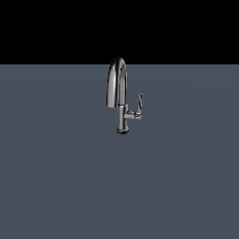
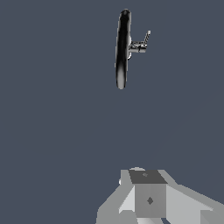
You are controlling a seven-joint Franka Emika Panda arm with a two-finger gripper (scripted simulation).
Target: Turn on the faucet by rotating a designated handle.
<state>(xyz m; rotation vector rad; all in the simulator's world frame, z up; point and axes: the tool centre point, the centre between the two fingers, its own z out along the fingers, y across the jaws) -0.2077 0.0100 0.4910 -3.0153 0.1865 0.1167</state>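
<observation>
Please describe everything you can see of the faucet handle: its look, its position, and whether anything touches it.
The handle is a short, thin chrome lever blade on a small stub that sticks out sideways from the faucet body, toward the exterior view's right, below the arched spout. The blade points upward, nearly upright. It looks like shiny metal. Nothing touches it: the tool is far from it in the wrist view.

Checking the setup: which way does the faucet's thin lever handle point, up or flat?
Up. The thin chrome lever handle rises nearly vertical from its side stub on the chrome gooseneck faucet.
</observation>
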